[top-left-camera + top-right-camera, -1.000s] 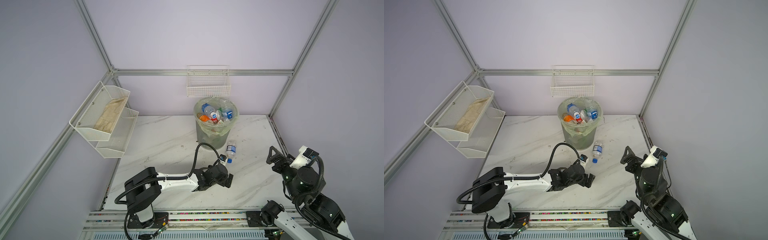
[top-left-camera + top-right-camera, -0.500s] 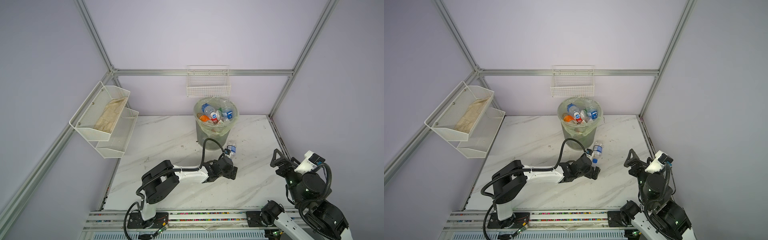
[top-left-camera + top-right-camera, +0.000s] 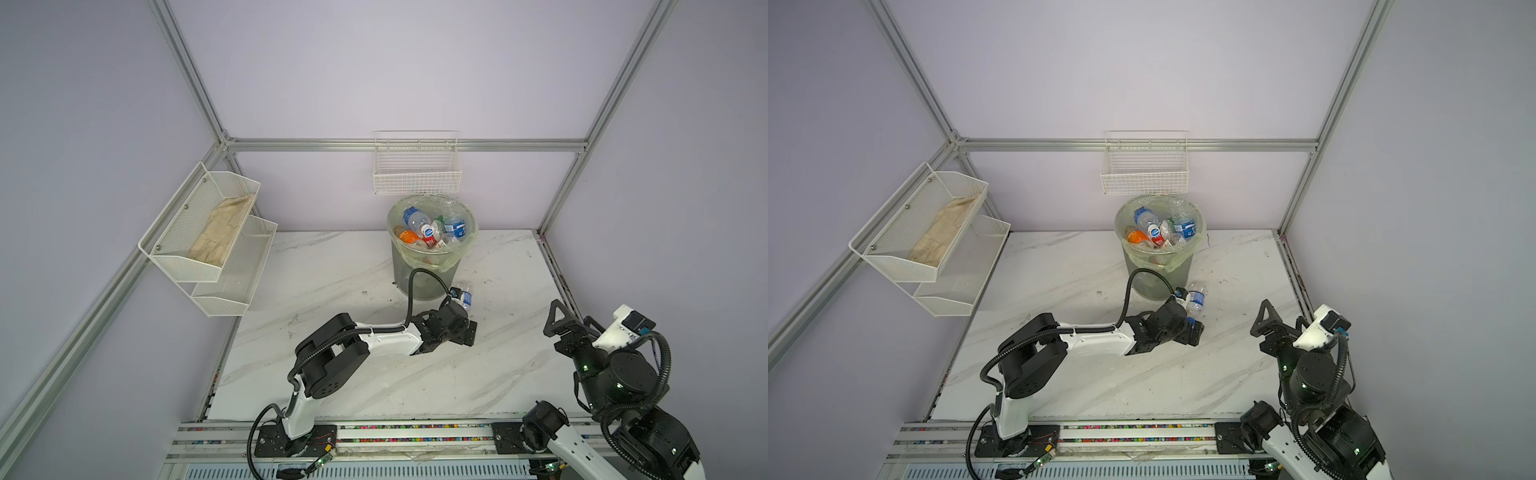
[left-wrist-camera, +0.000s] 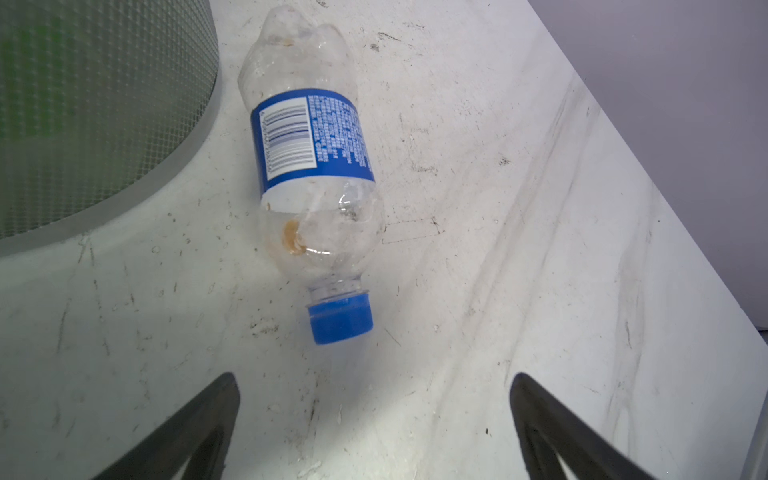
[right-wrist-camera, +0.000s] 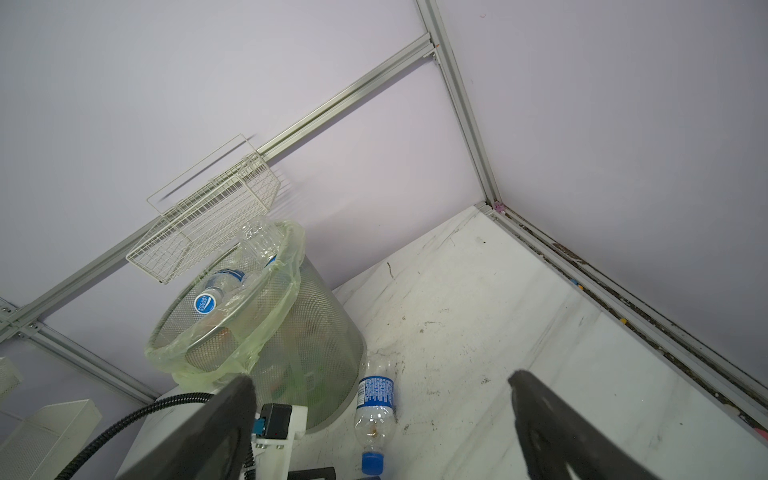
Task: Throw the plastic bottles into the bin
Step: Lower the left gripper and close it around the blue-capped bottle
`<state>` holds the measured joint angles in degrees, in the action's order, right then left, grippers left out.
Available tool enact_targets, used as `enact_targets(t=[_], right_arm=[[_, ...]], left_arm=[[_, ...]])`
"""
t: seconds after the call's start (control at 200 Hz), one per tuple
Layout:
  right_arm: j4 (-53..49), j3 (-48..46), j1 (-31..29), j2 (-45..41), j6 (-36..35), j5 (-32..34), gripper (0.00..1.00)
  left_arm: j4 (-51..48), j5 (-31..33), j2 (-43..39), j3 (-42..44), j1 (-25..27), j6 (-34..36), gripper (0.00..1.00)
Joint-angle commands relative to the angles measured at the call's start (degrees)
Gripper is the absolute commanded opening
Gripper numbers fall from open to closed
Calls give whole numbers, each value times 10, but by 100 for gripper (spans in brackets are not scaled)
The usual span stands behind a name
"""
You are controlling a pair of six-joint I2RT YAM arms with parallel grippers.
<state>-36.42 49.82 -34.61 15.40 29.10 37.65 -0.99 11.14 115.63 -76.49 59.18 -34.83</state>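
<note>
Currently one clear bottle (image 4: pixel 311 166) with a blue label lies on its side on the table (image 3: pixel 332 374), just beside the foot of the bin (image 3: pixel 432 266). The left gripper (image 4: pixel 374 378) is spread wide near the bottle's cap and holds nothing. The right gripper (image 5: pixel 380 377), also spread and empty, is farther from the bin. Other bottles (image 3: pixel 432 226) fill the bin.
</note>
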Motion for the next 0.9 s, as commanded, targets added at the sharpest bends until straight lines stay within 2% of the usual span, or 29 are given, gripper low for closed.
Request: enact_targets(t=[0.0,0.555,0.895], right_arm=[[-1,-6,1,-8,4,4,97],[0,-5,2,4,-1,14,97],[5,-6,1,11,-6,8,97]], left_arm=[[17,5,13,-74,-12,21,99],[-34,-17,115,-215,-37,42,99],[-48,-19,161,-270,-39,43,90]])
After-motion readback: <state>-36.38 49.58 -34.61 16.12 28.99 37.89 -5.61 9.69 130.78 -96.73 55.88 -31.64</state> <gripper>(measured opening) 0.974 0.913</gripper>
